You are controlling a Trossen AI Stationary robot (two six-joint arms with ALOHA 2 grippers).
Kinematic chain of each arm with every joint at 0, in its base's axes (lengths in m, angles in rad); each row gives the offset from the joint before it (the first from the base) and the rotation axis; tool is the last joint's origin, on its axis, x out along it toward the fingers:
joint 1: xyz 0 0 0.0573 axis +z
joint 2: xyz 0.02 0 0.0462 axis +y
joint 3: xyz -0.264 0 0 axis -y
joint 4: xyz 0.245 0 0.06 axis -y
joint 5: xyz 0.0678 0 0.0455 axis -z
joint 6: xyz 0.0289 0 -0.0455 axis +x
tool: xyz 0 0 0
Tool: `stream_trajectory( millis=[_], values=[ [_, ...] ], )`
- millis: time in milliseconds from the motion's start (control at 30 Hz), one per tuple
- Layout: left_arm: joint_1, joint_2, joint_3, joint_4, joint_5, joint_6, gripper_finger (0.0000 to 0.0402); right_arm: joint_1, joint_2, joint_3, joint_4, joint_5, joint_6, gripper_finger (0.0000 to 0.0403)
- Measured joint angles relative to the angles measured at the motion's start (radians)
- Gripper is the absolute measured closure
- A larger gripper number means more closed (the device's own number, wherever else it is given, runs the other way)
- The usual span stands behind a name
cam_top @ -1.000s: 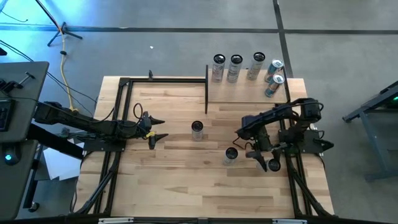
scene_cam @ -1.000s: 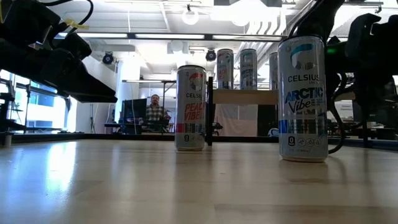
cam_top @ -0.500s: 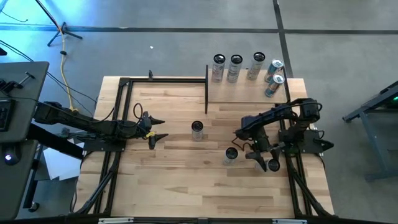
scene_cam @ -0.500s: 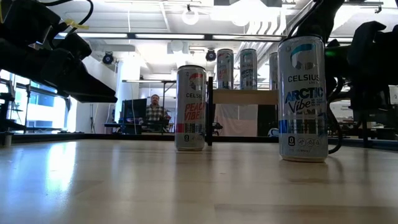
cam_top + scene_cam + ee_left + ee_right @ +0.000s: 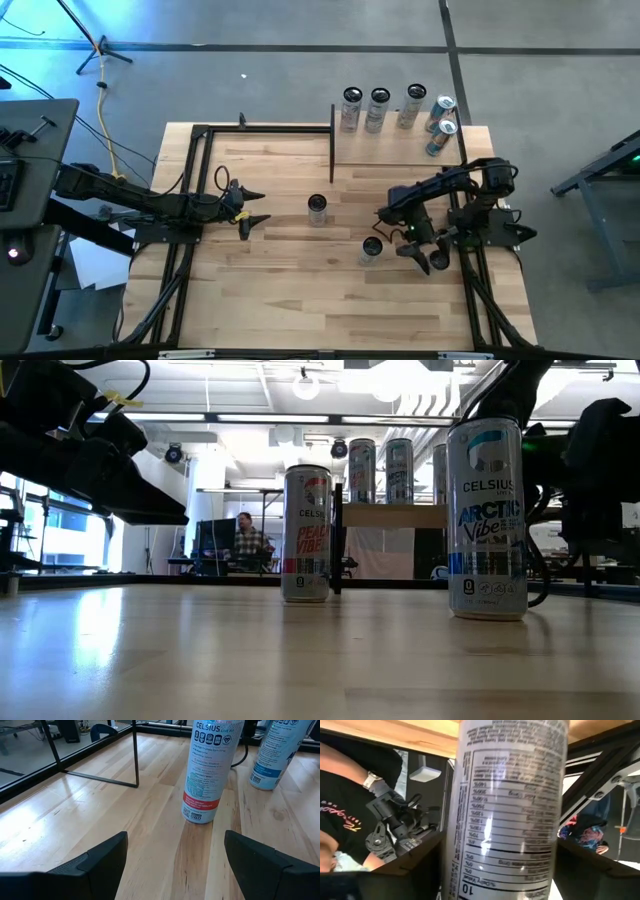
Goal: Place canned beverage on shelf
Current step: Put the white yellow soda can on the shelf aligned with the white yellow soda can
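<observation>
right gripper (image 5: pixel 428 257) fingers have spread wider around silver can (image 5: pixel 507 805); left gripper (image 5: pixel 253 205) fingers spread.

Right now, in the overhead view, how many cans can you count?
8: five cans on the shelf, one can mid-table, a second can beside the right gripper, which has another between its fingers.

On the bench (image 5: pixel 280 300) we see the shelf (image 5: pixel 395 150) at the far right with five cans (image 5: pixel 380 110) along its far edge. A can (image 5: pixel 317 210) stands mid-bench, another (image 5: pixel 370 250) nearer and to its right. The left gripper (image 5: pixel 250 206) lies left of the middle can, the right gripper (image 5: pixel 428 258) right of the near one.
</observation>
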Motion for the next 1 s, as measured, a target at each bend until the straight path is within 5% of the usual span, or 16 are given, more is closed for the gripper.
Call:
stream_trajectory(
  millis=[500, 733, 900, 1000],
  values=[
    [0.000, 0.000, 0.000, 0.000, 0.000, 0.000, 0.0096, -0.077, -0.028, 0.165, -0.094, 0.199, -0.062, 0.0006],
    [0.000, 0.000, 0.000, 0.000, 0.000, 0.000, 0.0096, -0.049, -0.205, 0.274, -0.104, 0.402, 0.106, 0.0008],
    [0.000, 0.000, 0.000, 0.001, 0.000, 0.000, 0.0096, 0.077, -0.374, 0.301, -0.087, 0.653, 0.341, 0.0008],
    [0.000, 0.000, 0.000, 0.000, 0.000, 0.000, 0.0096, 0.181, -0.458, 0.244, -0.018, 0.691, 0.472, 0.0008]
  ],
)
